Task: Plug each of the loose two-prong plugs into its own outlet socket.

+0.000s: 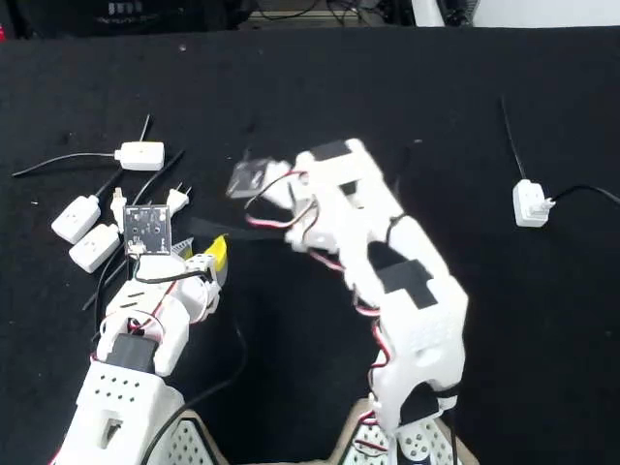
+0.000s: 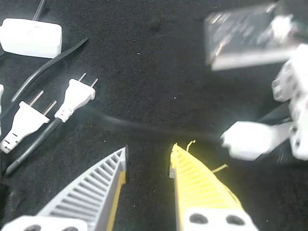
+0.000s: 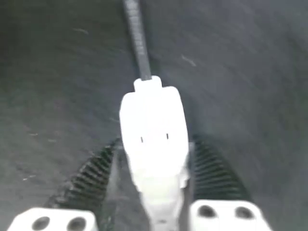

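High view: black worktop (image 1: 407,87), free socket blocks (image 1: 140,153), (image 1: 76,218), (image 1: 94,247) bunched far left. Another white block (image 1: 531,203) sits well apart on the right with its own lead; can't tell if it's already mated. Left arm (image 1: 145,329) is parked just beside the left bunch, left claw (image 1: 211,257) low over the worktop. Right arm (image 1: 387,271) reaches across the middle toward it, presumably to carry its part away to the right side. Left wrist view: left claw is partly open, nothing between the jaws, with a black cord (image 2: 144,127) lying across just ahead of the tips. Two loose plugs (image 2: 77,94), (image 2: 24,120) lie flat side by side off to one side, prongs pointing away from the claw, so a grab on the body looks easy. The cord leads to the white part in the other arm's grip. Right wrist view: right claw (image 3: 154,144) is clamped on a white socket (image 3: 154,120), jaws on its two flanks, two small slot marks on the upper face, lead running off the far end. Reads as a carry: the socket already has a plug in it, and right is taking it away to the right. Left has no plug yet, but my guess is right moving the plugged-in socket away comes first, while left stays still.
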Tool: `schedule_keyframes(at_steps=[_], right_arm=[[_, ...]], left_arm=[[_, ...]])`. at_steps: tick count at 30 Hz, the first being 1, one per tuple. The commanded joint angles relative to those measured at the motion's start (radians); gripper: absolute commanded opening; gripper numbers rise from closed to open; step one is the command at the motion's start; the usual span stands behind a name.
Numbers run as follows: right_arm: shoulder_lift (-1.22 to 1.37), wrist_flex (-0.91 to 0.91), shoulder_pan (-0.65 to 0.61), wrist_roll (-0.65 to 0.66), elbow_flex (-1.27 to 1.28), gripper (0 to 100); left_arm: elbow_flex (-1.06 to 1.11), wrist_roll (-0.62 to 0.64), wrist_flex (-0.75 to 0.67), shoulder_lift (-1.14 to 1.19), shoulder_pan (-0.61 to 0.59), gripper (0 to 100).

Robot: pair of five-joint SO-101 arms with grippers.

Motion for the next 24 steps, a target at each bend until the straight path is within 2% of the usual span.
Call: schedule_keyframes(at_steps=[1,3,8,11,21,24], right_arm=[[-0.076,0.130,0.117,-0.126,-0.189,1.0],[-0.113,0.207,0.157,-0.252,-0.286,1.1],[-0.133,0.367,0.308,-0.689,-0.522,1.1],[-0.088,0.402,0.417,-0.836,-0.631,1.1],[0.249,0.408,0.671,-0.845,-0.918,1.1],[0.341,0.410,0.712,-0.746,-1.012,1.1]], left_arm=[[-0.021,0.000,-0.017,-0.012,0.008,16],[-0.021,0.000,-0.017,-0.012,0.008,16],[-0.021,0.000,-0.017,-0.012,0.004,16],[-0.021,0.000,-0.017,-0.012,0.002,16],[-0.015,0.000,-0.017,-0.012,0.001,16],[-0.015,0.000,-0.017,-0.012,0.001,16]])
